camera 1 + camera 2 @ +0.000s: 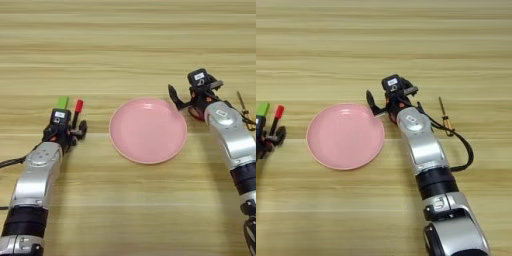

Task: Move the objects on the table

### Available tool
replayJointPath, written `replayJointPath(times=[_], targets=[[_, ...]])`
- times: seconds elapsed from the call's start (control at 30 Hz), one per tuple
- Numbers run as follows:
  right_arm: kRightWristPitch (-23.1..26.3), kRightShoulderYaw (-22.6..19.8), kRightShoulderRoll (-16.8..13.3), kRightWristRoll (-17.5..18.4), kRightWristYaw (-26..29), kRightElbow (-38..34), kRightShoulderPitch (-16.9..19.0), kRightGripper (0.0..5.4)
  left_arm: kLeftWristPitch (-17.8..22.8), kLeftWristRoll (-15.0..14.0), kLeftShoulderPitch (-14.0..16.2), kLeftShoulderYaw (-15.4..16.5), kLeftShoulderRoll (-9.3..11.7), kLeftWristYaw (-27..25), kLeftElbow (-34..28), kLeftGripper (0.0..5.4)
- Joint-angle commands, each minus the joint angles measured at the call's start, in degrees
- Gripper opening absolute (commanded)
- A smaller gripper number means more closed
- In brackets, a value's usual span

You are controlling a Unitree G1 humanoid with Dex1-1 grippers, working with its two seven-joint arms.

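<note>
While a pink plate (148, 130) sits mid-surface (125, 45), the left gripper (74, 131) rests at its left, with the red marker pen (78, 111) standing up at its fingers and the light-green bar (62, 102) just beside it – whether the fingers actually press the pen cannot be told, and the lower ends of both objects are hidden behind the gripper. Each wrist carries a small white label, its writing too small to read. At the plate's right rim the right gripper (381, 106) is spread wide, holding nothing, one finger (371, 102) over the rim. A thin dark-and-yellow tool (444, 117) lies right of that arm, partly crossed by a black cable (463, 145).
</note>
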Motion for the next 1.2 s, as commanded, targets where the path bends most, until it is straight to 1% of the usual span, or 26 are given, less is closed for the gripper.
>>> replayJointPath(times=[0.03,0.23,0.47,0.5,0.53,0.6,0.63,0.77,0.8,0.83,0.87,1.07,1.2], targets=[[0.11,-0.54,-0.30,0.28,-0.35,0.44,-1.48,5.40,1.52,0.41,1.66,-0.07,0.36,0.05,1.84,3.38],[0.08,-0.60,-0.28,0.32,-0.37,0.81,-1.64,5.40,1.14,0.23,1.50,0.03,0.28,-0.13,2.00,2.60],[-0.20,-0.74,-0.30,0.40,-0.50,1.74,-1.88,5.40,0.51,-0.02,1.38,0.13,0.11,-0.14,2.17,2.07],[-0.25,-0.75,-0.28,0.42,-0.52,1.88,-1.90,5.40,0.47,-0.06,1.38,0.15,0.09,-0.15,2.14,1.90],[-0.28,-0.76,-0.28,0.42,-0.55,1.97,-1.90,5.40,0.43,-0.10,1.38,0.17,0.05,-0.14,2.11,1.87],[-0.29,-0.79,-0.27,0.43,-0.59,2.06,-1.90,5.40,0.38,-0.17,1.38,0.20,0.02,-0.15,2.08,1.62],[-0.26,-0.81,-0.27,0.45,-0.60,2.03,-1.87,5.40,0.32,-0.21,1.42,0.21,-0.01,-0.18,2.01,1.62],[-0.25,-0.95,-0.27,0.48,-0.70,2.02,-1.84,5.40,0.06,-0.30,1.45,0.21,-0.03,-0.27,1.99,1.24],[-0.26,-1.02,-0.28,0.50,-0.72,2.05,-1.87,5.40,-0.02,-0.35,1.45,0.22,-0.04,-0.31,1.99,1.24],[-0.33,-1.16,-0.30,0.50,-0.82,2.16,-1.93,5.40,-0.09,-0.38,1.45,0.23,-0.05,-0.33,1.98,1.09],[-0.41,-1.31,-0.34,0.52,-0.87,2.33,-2.01,5.40,-0.16,-0.40,1.44,0.22,-0.08,-0.34,1.99,1.05],[-1.48,-3.55,-0.49,1.11,-2.86,4.89,-2.85,5.40,-0.35,-0.53,1.46,0.24,-0.22,-0.32,1.93,0.45],[-2.31,-4.40,-0.52,1.40,-3.69,6.26,-3.29,5.40,-0.40,-0.56,1.47,0.26,-0.29,-0.29,1.88,0.40]])
